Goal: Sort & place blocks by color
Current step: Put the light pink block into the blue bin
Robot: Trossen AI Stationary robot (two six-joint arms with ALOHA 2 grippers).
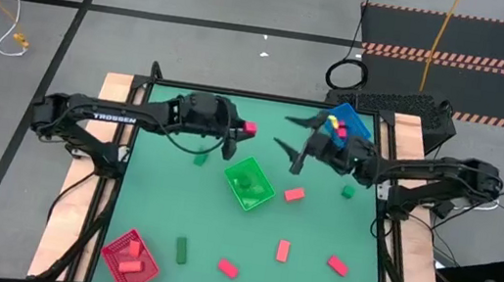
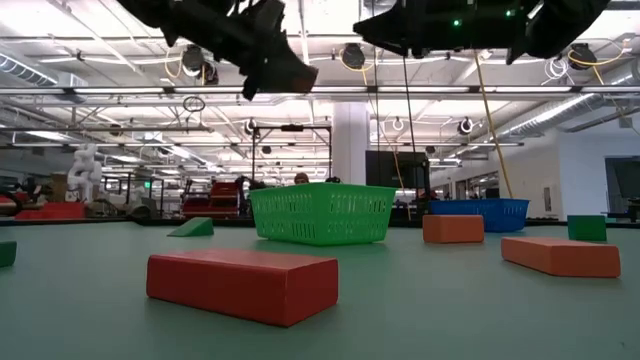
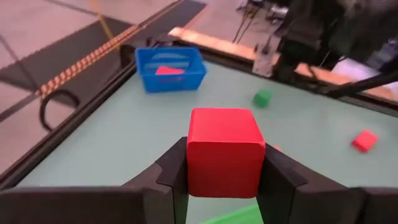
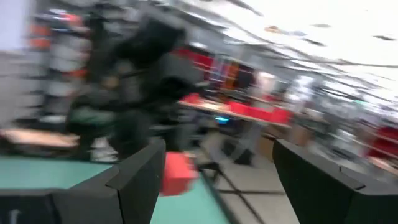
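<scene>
From above, the left arm reaches in level from the counter's [image 1: 155, 197] left edge, its left tool [image 1: 246, 128] clamped on a red block [image 1: 250, 129] held in the air beside the far-left corner of the green bin [image 1: 249, 182]. Only the left wrist view shows that grip closely: the block [image 3: 224, 151] sits square between the two fingers [image 3: 176, 169]. The red bin [image 1: 129, 254] at the near left holds red blocks; a green block [image 1: 181, 249] lies just right of it, and another green one [image 1: 200, 159] lies left of the green bin. Red blocks lie loose across the near right of the counter [image 1: 227, 268] [image 1: 283, 250] [image 1: 337, 265] and one by the green bin [image 1: 295, 194].

The right arm comes in from the right edge, its right tool [image 1: 290, 137] spread wide and empty, raised in front of the blue bin [image 1: 350, 123]; a green block [image 1: 348, 190] lies below its wrist. The blue bin's contents are small from above; the left wrist view shows a red piece [image 3: 168, 70] inside.

The low view cuts both arms off at the top, and shows the green bin [image 2: 322, 212] behind a near red block [image 2: 243, 284]. The right wrist view is smeared; little beyond its parted fingers [image 4: 138, 177] can be made out.
</scene>
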